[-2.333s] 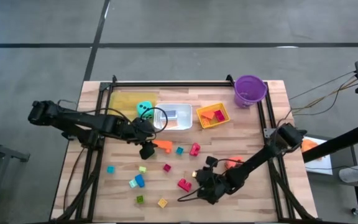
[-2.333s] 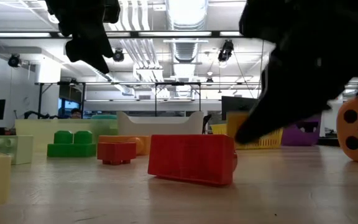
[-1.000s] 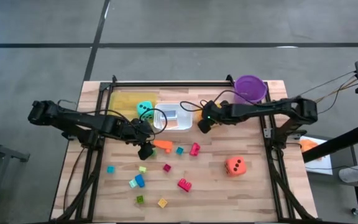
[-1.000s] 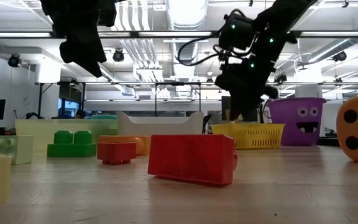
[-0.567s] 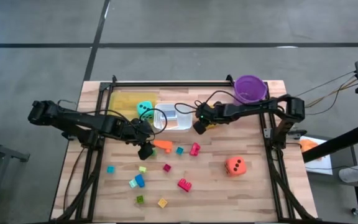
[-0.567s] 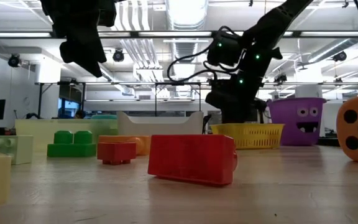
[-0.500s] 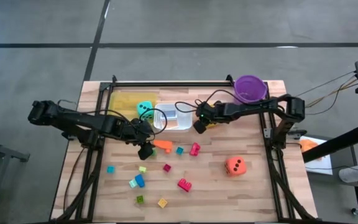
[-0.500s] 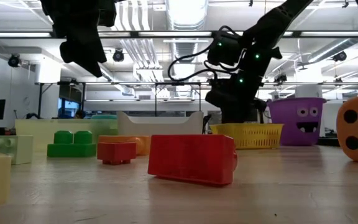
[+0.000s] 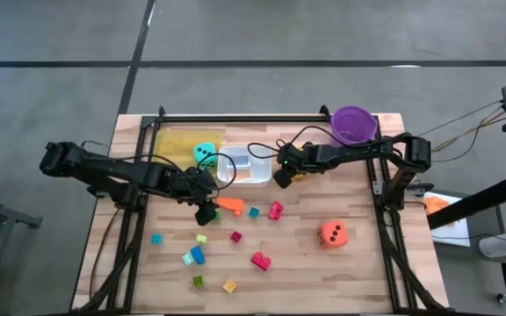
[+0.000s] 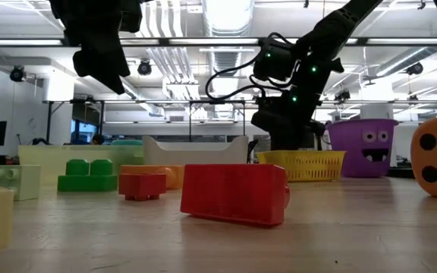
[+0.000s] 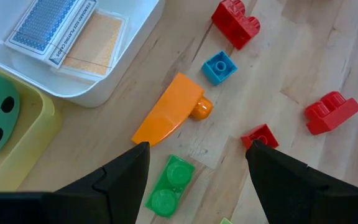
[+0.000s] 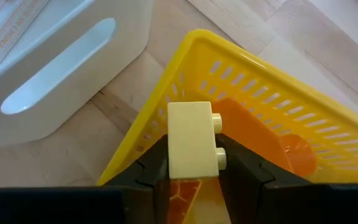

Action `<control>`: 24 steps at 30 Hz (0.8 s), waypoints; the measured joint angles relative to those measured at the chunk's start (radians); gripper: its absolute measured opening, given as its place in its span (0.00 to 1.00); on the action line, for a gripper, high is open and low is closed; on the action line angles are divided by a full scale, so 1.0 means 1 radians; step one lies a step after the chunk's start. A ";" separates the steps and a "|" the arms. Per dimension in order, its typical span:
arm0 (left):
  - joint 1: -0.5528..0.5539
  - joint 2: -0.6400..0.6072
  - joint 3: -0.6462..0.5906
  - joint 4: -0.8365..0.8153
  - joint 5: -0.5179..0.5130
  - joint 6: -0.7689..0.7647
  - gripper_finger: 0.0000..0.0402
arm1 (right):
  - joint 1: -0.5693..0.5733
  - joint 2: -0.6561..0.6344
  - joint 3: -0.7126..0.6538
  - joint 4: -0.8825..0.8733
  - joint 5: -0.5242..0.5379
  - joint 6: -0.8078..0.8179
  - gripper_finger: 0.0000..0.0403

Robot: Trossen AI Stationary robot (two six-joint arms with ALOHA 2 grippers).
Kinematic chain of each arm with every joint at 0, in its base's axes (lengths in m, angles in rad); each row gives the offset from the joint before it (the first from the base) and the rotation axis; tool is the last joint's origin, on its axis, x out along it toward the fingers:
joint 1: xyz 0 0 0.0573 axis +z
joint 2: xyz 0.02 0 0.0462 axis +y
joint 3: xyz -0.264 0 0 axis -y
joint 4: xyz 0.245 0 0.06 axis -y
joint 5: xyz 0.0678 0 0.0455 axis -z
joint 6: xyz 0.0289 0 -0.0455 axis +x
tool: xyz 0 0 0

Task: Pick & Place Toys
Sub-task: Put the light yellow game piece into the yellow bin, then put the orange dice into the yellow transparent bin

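Observation:
My right gripper point(image 9: 280, 178) hangs over the near-left corner of the yellow basket point(image 12: 278, 106), shut on a pale yellow block point(image 12: 191, 137). An orange piece lies inside the basket. My left gripper point(image 9: 207, 211) stands open above the table, over an orange wedge block point(image 11: 166, 118) and a green block point(image 11: 169, 190), touching neither. Several small bright blocks lie scattered on the wood, among them a red one point(image 9: 260, 260). An orange die point(image 9: 333, 233) sits at the near right, and a teal die point(image 9: 205, 154) rests in the yellow tray point(image 9: 176, 140). My right gripper pinches the pale yellow block by two opposite sides point(image 12: 174, 163), one finger on each. The fingers slant downward from the table's right. Most of the block sticks out past the fingertips, studs to one side, above the basket's corner rim; whether it touches the rim, I cannot tell.
A white tray point(image 9: 246, 178) holding flat cards stands between the yellow tray and the basket. The purple bucket point(image 9: 353, 127) is at the far right corner. A black frame point(image 9: 235, 117) runs along the far edge and both sides of the table.
My right gripper has gone toward the table's far edge, from over the table's near part to the basket's near-left corner, carrying the pale yellow block; for the last half second it has kept still.

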 joint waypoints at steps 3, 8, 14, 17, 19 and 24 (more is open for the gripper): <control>0.000 0.000 0.000 0.000 0.000 0.000 0.66 | 0.000 0.000 0.000 0.000 0.002 -0.006 0.30; 0.000 0.000 0.000 0.000 0.000 0.000 0.66 | 0.000 0.000 0.001 0.000 0.006 -0.028 0.32; 0.000 0.000 0.000 -0.004 0.000 0.000 0.66 | 0.000 -0.021 0.015 0.000 0.007 -0.035 0.32; 0.000 0.000 0.000 -0.004 0.000 0.000 0.66 | 0.001 -0.036 0.021 -0.003 0.005 -0.036 0.32; 0.000 0.000 0.000 -0.005 0.000 0.000 0.66 | 0.002 -0.048 0.021 -0.009 0.000 -0.038 0.33; 0.000 0.000 0.000 -0.010 0.000 -0.001 0.66 | 0.006 -0.077 0.022 -0.035 -0.026 -0.037 0.38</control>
